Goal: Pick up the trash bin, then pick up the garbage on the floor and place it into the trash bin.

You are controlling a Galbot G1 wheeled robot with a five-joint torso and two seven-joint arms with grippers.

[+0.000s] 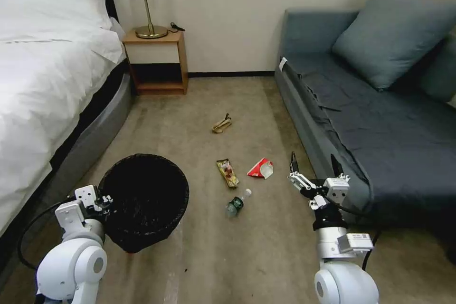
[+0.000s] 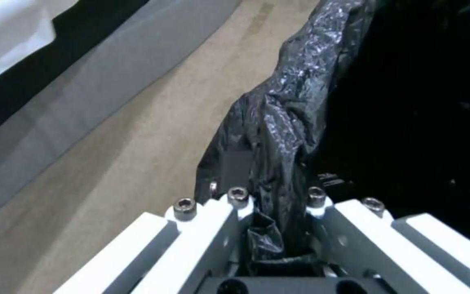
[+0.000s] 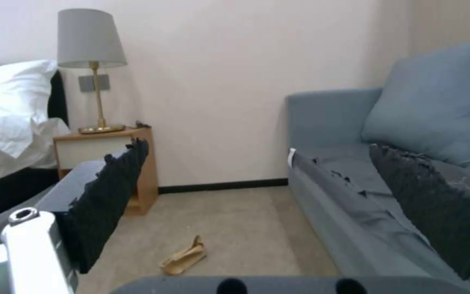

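The left claw (image 1: 105, 201) is clamped on the rim and liner of the bin (image 1: 144, 199), which sits low beside the bed (image 1: 42, 80). The right claw (image 1: 315, 167) hangs with fingers apart beside the sofa (image 1: 380, 123). On the floor between lie a bottle (image 1: 236, 203), a red wrapper (image 1: 261, 168), a yellow wrapper (image 1: 227, 173) and a tan scrap (image 1: 222, 124).

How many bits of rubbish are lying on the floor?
4: a tan scrap farthest away, a yellow-brown wrapper beside a red-and-white wrapper, and a clear bottle nearest. The trash bin might hide more.
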